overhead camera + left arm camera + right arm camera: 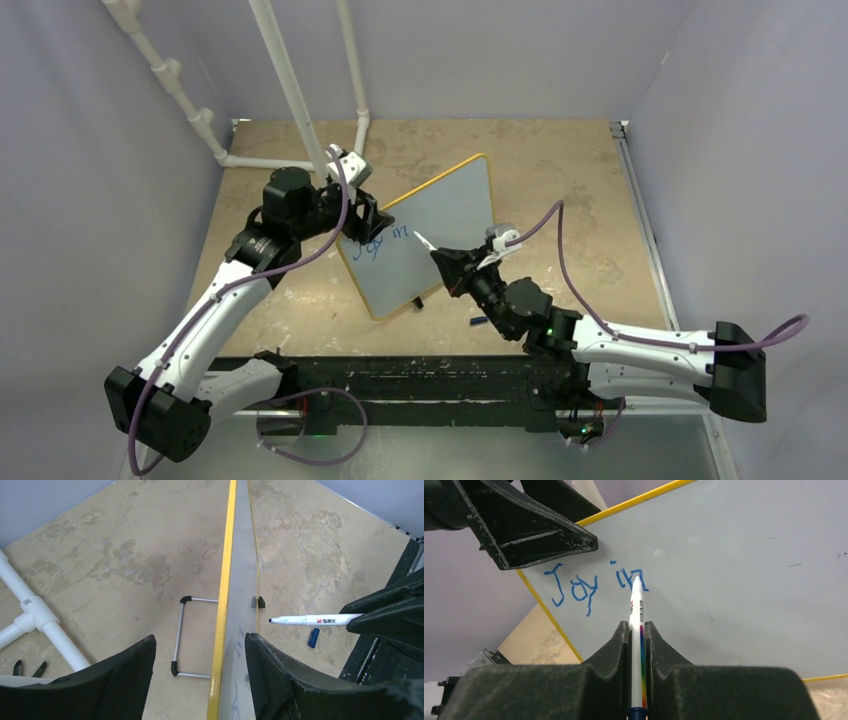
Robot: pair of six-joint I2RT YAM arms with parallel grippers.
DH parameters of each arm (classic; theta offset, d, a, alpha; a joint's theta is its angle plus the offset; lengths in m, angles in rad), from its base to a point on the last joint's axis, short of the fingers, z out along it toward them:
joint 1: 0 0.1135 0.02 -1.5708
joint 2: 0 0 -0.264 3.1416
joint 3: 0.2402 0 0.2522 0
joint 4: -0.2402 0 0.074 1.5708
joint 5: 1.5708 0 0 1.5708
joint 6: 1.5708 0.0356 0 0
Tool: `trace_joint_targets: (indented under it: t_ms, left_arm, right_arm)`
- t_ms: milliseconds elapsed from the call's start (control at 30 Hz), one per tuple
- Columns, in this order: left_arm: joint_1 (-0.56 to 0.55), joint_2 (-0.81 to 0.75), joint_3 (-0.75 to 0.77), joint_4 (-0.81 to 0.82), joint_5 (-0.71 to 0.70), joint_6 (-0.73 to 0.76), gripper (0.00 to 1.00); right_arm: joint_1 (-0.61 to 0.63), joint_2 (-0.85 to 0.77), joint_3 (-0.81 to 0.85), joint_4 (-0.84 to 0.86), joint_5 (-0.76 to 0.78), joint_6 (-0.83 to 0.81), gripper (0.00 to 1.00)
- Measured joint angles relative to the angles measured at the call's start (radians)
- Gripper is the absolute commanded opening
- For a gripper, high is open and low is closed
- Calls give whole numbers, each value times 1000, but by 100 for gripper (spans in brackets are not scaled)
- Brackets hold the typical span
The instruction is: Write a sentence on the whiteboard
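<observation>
The whiteboard [440, 215] with its yellow rim stands tilted on the table, and "Joy in" [574, 587] is written on it in blue. My left gripper [200, 640] is open and straddles the board's upper left edge [222, 630]. Its left finger [125, 680] stands clear of the rim, while the right finger [280, 675] lies close to the written face. My right gripper [638, 625] is shut on a white marker [637, 605], whose tip points at the "n" of "in". From the side, the marker [315, 620] has its tip just off the board's face.
A blue marker cap [313, 637] lies on the table in front of the board. The board's wire stand [180, 635] props it from behind. White PVC pipes [290, 90] stand at the back left, and grey walls enclose the table.
</observation>
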Motion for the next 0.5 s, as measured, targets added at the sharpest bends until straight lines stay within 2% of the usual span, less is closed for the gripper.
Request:
trace_joint_targets:
  t_ms: [200,500]
  left_arm:
    - [0,92,67,-8,3,-2,74]
    - [0,225,157,0,39,-32,74]
  right_arm:
    - [-63,-46,-34,-14,-64,-24,0]
    - [-173,-80,-56,-18,-163,-58,0]
